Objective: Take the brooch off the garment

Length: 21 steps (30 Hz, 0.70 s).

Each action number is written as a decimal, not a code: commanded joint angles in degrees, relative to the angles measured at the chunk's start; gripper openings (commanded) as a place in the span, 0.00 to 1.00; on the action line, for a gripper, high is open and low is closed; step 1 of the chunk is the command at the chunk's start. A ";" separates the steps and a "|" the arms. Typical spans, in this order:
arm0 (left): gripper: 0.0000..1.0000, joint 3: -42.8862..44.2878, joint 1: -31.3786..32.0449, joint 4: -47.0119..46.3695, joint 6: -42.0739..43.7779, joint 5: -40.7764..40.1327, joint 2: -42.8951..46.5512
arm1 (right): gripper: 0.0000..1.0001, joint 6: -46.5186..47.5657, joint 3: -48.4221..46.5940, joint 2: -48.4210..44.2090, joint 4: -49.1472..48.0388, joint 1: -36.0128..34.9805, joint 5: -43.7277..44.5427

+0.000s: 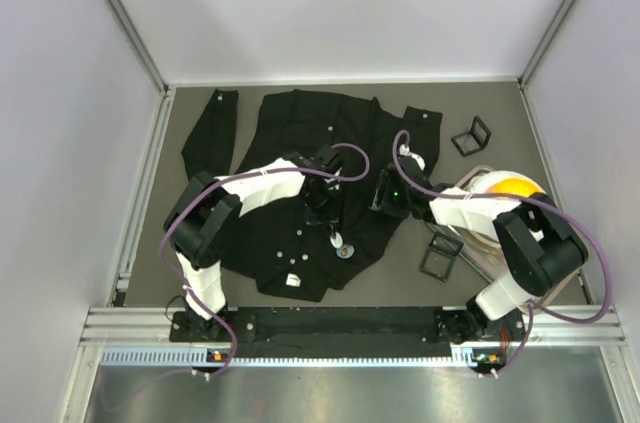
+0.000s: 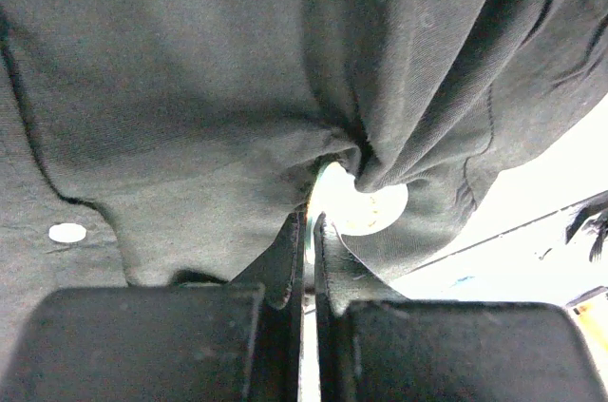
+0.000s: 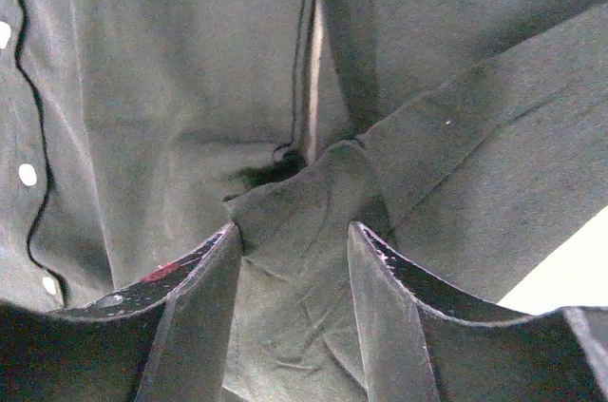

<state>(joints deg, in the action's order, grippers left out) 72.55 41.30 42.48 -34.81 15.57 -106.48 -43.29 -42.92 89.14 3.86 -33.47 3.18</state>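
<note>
The garment (image 1: 290, 143), a black button-up shirt, lies spread on the grey table. The brooch (image 1: 344, 250) is a small round shiny piece near the shirt's lower front. In the left wrist view the brooch (image 2: 375, 207) glares white, and the cloth (image 2: 190, 88) puckers into a tight point at it. My left gripper (image 2: 309, 221) is shut with its tips pinching the brooch's rim; from above the left gripper (image 1: 333, 231) points down at the brooch. My right gripper (image 3: 293, 231) is open, astride a raised fold of the shirt (image 3: 171, 88). From above, the right gripper (image 1: 381, 195) sits on the shirt's right edge.
Two small open black boxes stand on the right of the table, one at the back (image 1: 471, 135) and one nearer (image 1: 441, 255). A white and orange round object (image 1: 505, 188) sits behind my right arm. White buttons (image 3: 28, 174) run down the shirt front.
</note>
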 commanded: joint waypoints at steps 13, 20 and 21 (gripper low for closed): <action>0.00 -5.40 0.27 -2.13 1.76 -0.38 12.85 | 0.49 -7.96 1.09 -0.91 5.90 4.73 8.69; 0.00 -14.96 0.27 -15.65 -2.10 2.88 25.87 | 0.48 -7.78 6.26 -9.39 8.00 3.68 5.61; 0.00 -15.94 0.27 -18.11 -2.45 3.23 27.27 | 0.48 -6.99 7.66 -10.82 8.88 3.42 5.52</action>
<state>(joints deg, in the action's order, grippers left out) 61.30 41.34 36.67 -34.70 15.62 -86.48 -51.20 -39.90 85.38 5.93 -29.50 8.27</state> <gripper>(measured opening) 0.029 0.483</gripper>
